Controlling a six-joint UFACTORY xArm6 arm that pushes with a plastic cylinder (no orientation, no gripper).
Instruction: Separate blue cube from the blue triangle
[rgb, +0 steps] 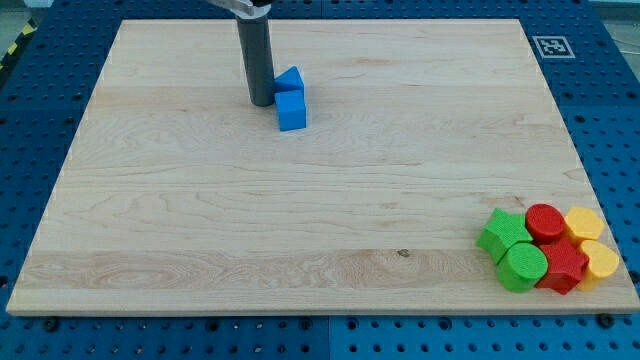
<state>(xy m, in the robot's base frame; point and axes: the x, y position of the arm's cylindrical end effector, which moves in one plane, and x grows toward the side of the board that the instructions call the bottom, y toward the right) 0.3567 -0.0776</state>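
The blue cube (292, 110) sits on the wooden board near the view's top, left of centre. The blue triangle (290, 79) lies just above it, touching its top edge. My tip (262, 102) stands directly to the left of both blocks, at the seam between them, touching or nearly touching them. The dark rod rises from there toward the view's top edge.
A cluster of blocks lies at the board's bottom right corner: a green star (500, 233), a green cylinder (523, 266), a red cylinder (545, 222), a red block (563, 268), and two yellow blocks (584, 223) (600, 262). A fiducial marker (551, 46) is at top right.
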